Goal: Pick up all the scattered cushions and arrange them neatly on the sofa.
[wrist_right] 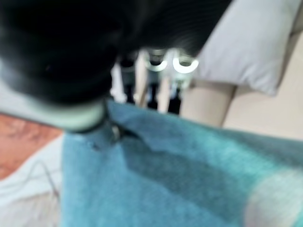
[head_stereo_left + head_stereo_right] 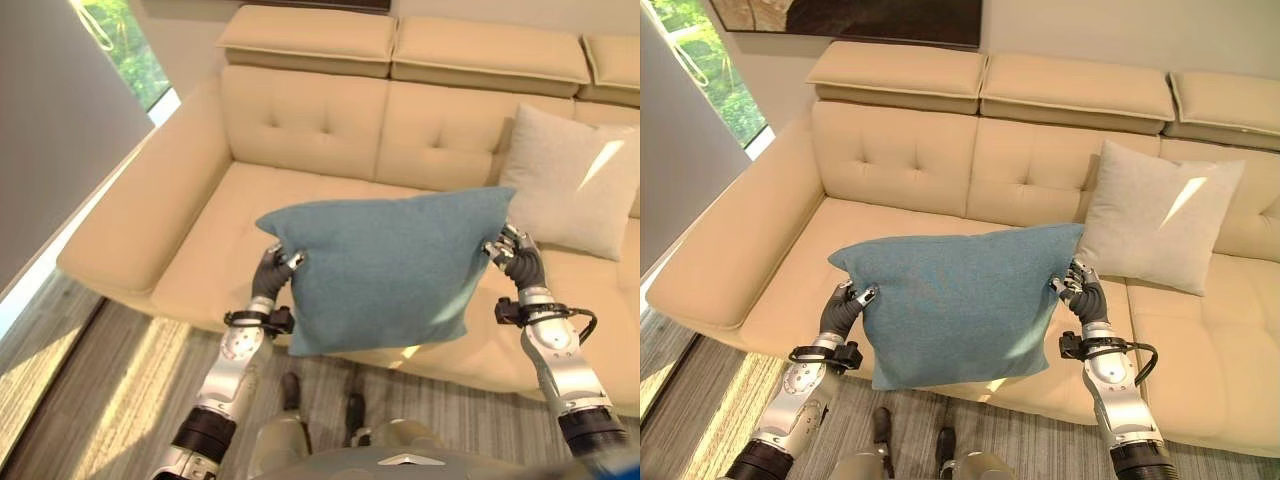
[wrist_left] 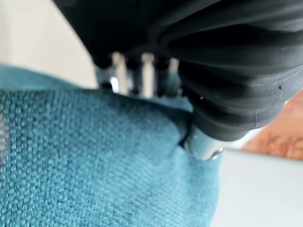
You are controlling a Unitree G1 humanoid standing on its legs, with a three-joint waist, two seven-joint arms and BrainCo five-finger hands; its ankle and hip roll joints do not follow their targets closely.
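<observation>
Teal woven-fabric square cushion (image 2: 385, 268) held in the air in front of the cream leather tufted sofa (image 2: 300, 130), hanging roughly upright between both arms. It hangs over the sofa's front edge, above the seat, not yet resting on it.

Left robot hand (image 2: 272, 272): fingers curled over the cushion's left edge near the upper corner, pinching the fabric. Left wrist view shows the fingers (image 3: 142, 73) wrapped over the teal weave, thumb side pressed in below.

Right robot hand (image 2: 1082, 292): same clamp on the opposite edge, near the upper right corner. Right wrist view shows fingers (image 1: 154, 80) over the edge, cloth bunched under them.

Reason for the two-sided hold, as I judge it: a soft cushion sags from a single grip; taking both edges keeps it taut and level so it can be set down square.

Pale grey-white square fabric cushion (image 2: 1160, 218) already stands leaning against the backrest on the right seat section, which suggests the pattern to match. The seat to its left, under the backrest, lies free.

Likely next: carry forward and lean against the backrest beside the pale one. Risk: the lower edge droops and may catch on the seat front.

Striped grey rug (image 2: 120, 400) on the floor below.
</observation>
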